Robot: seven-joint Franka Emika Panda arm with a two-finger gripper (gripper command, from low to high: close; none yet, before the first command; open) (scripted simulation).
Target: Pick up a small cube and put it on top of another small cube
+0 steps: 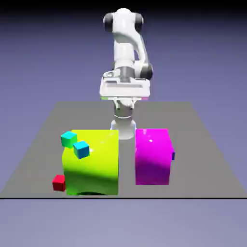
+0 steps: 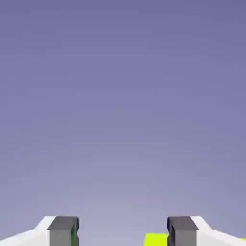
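Note:
The tiny red cube (image 1: 59, 183) sits on the grey table at the front left, against the foot of the big yellow-green block (image 1: 91, 164). A teal small cube (image 1: 69, 139) and a light-blue small cube (image 1: 81, 149) rest on that block's top left. My gripper (image 1: 125, 98) hangs high above the table's far half, well back from all the cubes. In the hand view my gripper (image 2: 122, 230) is open with nothing between its fingers. That view shows only backdrop and a sliver of the yellow-green block (image 2: 154, 239).
A big magenta block (image 1: 153, 157) stands to the right of the yellow-green one, with a narrow gap between them. A small dark-blue piece (image 1: 172, 156) peeks out from behind its right edge. The table's front edge (image 1: 123, 197) runs just before the blocks.

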